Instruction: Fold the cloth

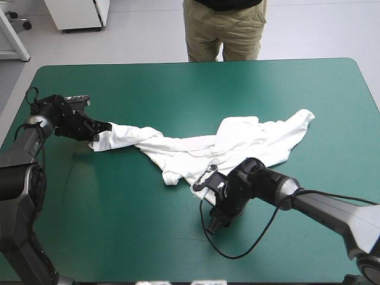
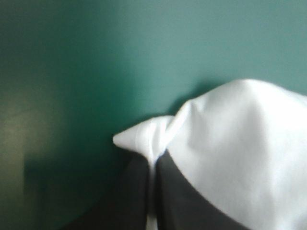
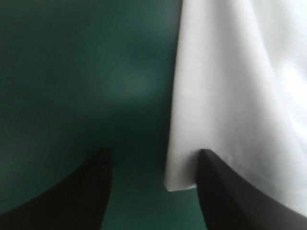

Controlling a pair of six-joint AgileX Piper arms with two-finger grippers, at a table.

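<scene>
Left gripper [image 2: 152,160] clamped on T-shirt [image 1: 237,142] end, right gripper [image 3: 153,152] spread wide beside it

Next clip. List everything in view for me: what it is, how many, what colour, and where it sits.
T-shirt: one, white, crumpled and drawn out across the middle of the table, from near its left edge toward its right edge.
table: one, teal-green cover, under everything.
left gripper: one, black fingers, near the table's left edge, shut on the T-shirt's left end.
right gripper: one, black fingers, open, at the T-shirt's near side, with one finger against an edge of the cloth and bare table between the fingers.
</scene>
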